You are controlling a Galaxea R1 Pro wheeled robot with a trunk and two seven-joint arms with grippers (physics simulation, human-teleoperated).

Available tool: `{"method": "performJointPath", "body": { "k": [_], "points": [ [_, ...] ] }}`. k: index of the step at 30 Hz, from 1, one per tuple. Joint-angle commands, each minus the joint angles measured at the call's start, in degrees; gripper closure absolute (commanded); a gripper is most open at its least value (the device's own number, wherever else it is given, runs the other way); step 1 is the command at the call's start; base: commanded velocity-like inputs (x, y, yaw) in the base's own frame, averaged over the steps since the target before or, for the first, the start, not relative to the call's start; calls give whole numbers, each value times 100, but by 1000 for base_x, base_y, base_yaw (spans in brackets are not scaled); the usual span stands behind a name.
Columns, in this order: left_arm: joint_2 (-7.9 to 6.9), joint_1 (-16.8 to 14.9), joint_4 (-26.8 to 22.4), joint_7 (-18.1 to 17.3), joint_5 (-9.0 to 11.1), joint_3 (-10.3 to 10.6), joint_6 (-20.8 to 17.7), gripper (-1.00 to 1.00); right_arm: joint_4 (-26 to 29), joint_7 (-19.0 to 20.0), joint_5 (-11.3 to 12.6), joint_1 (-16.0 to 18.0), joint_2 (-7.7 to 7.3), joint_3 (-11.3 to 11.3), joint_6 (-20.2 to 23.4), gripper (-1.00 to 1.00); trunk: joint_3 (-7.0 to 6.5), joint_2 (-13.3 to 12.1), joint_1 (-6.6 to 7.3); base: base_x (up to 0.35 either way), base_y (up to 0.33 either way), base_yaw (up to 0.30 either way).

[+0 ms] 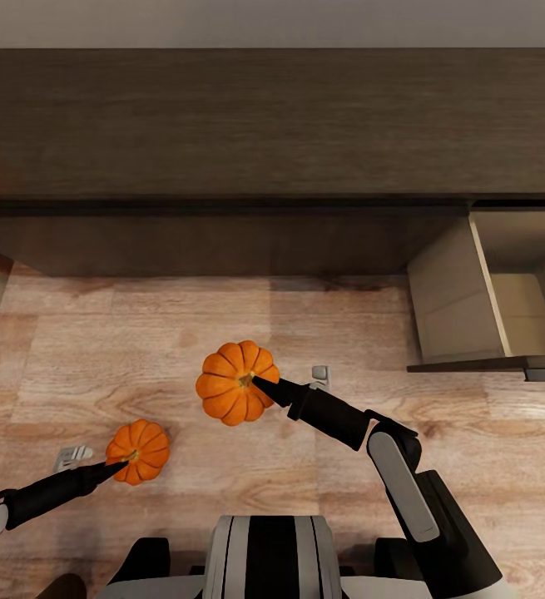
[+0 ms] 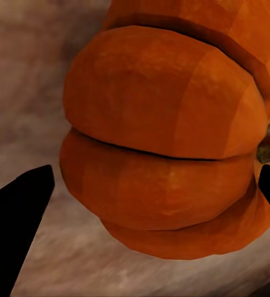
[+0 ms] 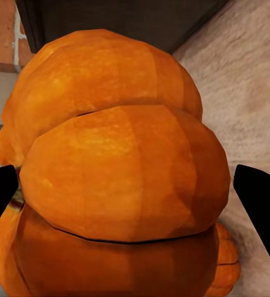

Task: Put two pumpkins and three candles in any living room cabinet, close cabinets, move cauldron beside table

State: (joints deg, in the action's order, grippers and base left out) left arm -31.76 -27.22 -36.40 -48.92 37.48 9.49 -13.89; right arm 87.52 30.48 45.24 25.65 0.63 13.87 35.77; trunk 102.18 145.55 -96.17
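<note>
Cabinet (image 1: 222, 125) drawer (image 1: 505, 308) open, nothing seen inside — each pincer, left (image 1: 116, 467) and right (image 1: 260, 383), clamped on one pumpkin (image 1: 139, 450) (image 1: 235, 381).

Two pumpkins — one (image 1: 237, 383), another (image 1: 140, 450) — one cabinet (image 1: 222, 133), one open drawer (image 1: 505, 299).
</note>
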Motion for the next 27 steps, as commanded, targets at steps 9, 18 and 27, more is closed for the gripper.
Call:
{"method": "performJointPath", "body": {
  "k": [9, 18, 27],
  "points": [
    [-6, -2, 1, -5, 49, 26, -44, 100, 2, 1, 46, 2, 2, -1, 44, 100, 3, 1, 1, 0, 0, 0],
    [-6, -2, 1, -11, 49, 26, -44, 100, 2, -2, 46, 2, 0, 2, 44, 100, 3, 1, 1, 0, 0, 0],
    [-6, -2, 1, -12, 49, 26, -44, 100, -3, -7, 46, 2, -2, 2, 44, 100, -86, -4, 11, 0, 0, 0]
  ]
}}
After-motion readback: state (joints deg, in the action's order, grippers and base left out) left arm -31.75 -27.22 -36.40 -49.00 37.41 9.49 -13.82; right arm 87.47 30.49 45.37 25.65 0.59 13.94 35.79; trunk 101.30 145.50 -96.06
